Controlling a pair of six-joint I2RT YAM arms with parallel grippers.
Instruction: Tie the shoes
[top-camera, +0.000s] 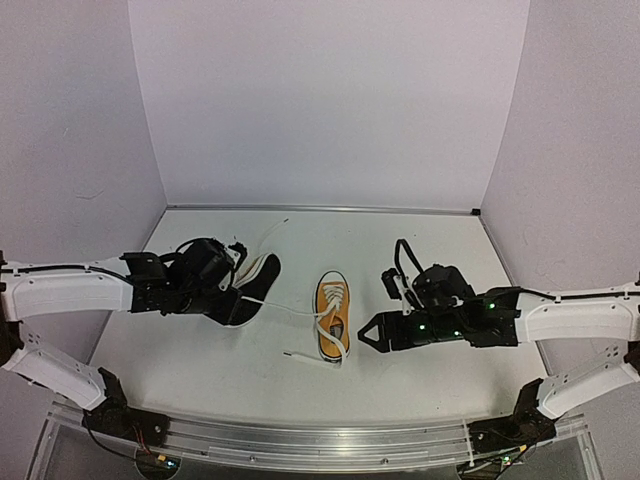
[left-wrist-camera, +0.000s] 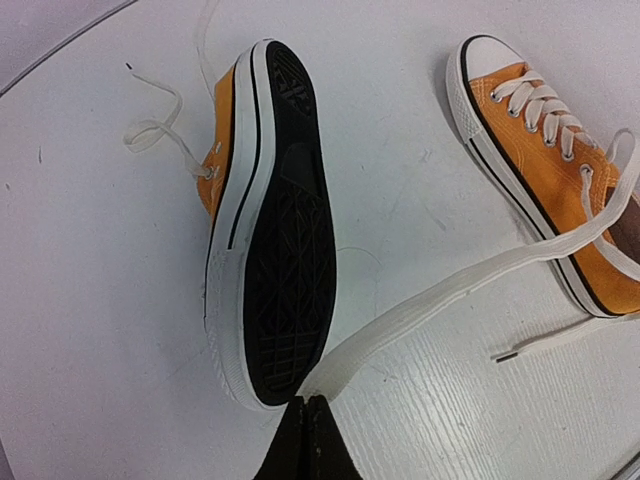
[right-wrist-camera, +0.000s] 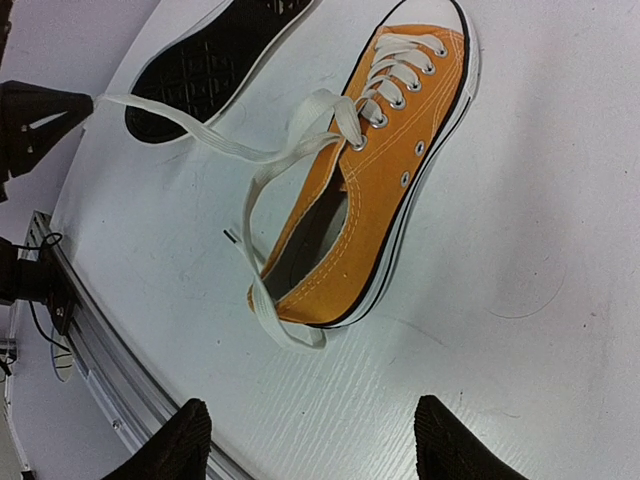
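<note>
Two shoes lie on the white table. The orange shoe stands upright in the middle, toe away from me. The other shoe lies on its side to its left, black sole showing. My left gripper is shut on a white lace that runs slack from the orange shoe past the black sole's heel. My right gripper hangs open just right of the orange shoe's heel, with nothing between its fingers. A second lace loops round that heel.
An aluminium rail runs along the table's near edge. A free lace end lies on the table in front of the orange shoe. The tipped shoe's own lace trails loose toward the back left.
</note>
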